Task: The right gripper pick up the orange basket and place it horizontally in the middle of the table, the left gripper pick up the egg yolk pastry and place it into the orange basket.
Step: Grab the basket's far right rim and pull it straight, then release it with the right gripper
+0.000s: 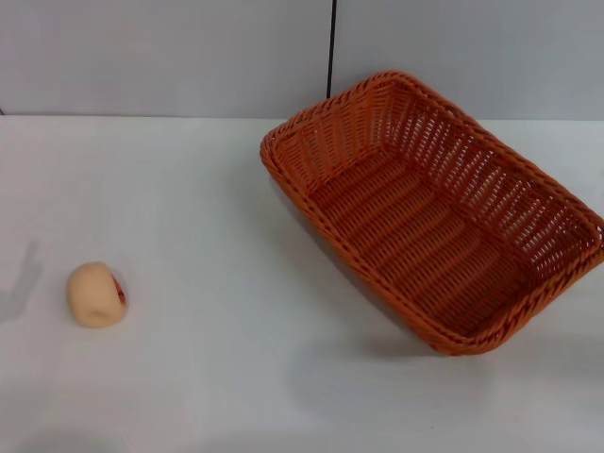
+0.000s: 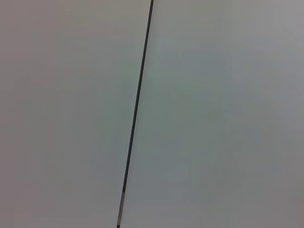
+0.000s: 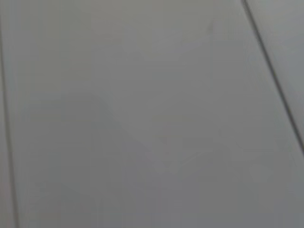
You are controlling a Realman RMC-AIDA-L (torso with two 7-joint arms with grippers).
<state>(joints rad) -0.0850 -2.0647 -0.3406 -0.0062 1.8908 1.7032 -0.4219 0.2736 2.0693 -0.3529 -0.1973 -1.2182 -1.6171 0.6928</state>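
Observation:
The orange basket [image 1: 434,212] lies empty on the right half of the white table [image 1: 217,208], set at a slant with one corner toward the back wall. The egg yolk pastry [image 1: 95,294] rests on the table at the left, its reddish spot facing right. Neither gripper shows in the head view. Both wrist views show only grey wall panels, with no fingers in them.
A grey panelled wall [image 1: 170,57] with a dark vertical seam [image 1: 331,47] stands behind the table. The same kind of dark seam [image 2: 137,114] crosses the left wrist view. Bare white tabletop lies between pastry and basket.

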